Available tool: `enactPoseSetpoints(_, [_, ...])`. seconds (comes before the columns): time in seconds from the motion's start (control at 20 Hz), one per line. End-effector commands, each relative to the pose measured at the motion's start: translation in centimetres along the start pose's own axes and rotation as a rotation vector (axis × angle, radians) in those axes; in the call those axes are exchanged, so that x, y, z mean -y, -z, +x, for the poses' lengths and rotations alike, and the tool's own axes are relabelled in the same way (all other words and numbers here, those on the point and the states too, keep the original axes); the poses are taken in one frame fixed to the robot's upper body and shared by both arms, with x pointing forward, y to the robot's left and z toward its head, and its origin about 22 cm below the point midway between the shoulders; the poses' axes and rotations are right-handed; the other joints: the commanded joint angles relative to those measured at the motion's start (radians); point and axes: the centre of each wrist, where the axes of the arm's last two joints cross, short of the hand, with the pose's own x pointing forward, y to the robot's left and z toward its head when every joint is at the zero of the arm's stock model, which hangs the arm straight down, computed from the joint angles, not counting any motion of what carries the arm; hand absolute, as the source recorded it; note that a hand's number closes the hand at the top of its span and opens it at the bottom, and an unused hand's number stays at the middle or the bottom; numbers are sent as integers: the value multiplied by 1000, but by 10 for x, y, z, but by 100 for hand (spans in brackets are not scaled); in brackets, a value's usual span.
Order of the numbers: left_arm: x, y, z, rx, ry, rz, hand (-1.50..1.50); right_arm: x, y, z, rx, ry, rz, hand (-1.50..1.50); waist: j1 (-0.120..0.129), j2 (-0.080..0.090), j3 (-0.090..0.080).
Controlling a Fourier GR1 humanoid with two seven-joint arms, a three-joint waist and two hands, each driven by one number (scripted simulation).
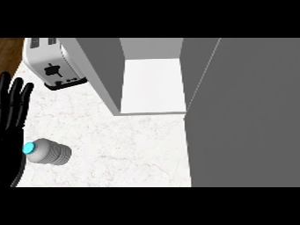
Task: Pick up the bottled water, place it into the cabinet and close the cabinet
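Even, flat light across the whole view, bright without a clear source direction. The counter (133, 145) reads very pale, its marble veining nearly washed out. The cabinet (153, 79) interior is the brightest patch, close to blown white; its open door (256, 114) is a uniform mid grey with no gradient. Soft weak shadow beneath the bottled water (47, 152), and a black base under the toaster (51, 61). The left hand (3, 127) is near-solid black, finger detail barely separable. No glare spots. Edges slightly soft throughout; no visible lens distortion at borders.
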Motion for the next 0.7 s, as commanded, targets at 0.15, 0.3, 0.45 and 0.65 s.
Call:
enactPoseSetpoints(0.15, [-18,-17,16,54,-71,-195,-150,5,-19,17,5,6,52,-150,26,-6,-7])
enactPoseSetpoints(0.3, [-9,-45,-30,-300,-281,-59,-150,-25,-36,-10,-207,313,61,-150,41,15,-6])
enactPoseSetpoints(0.45, [-14,-55,-26,-389,-361,-72,-150,-26,-45,-6,-285,397,92,-150,32,-3,-6])
enactPoseSetpoints(0.65, [-41,-61,13,-407,-364,-90,-150,-7,-54,9,-307,440,85,-150,30,-6,-6])
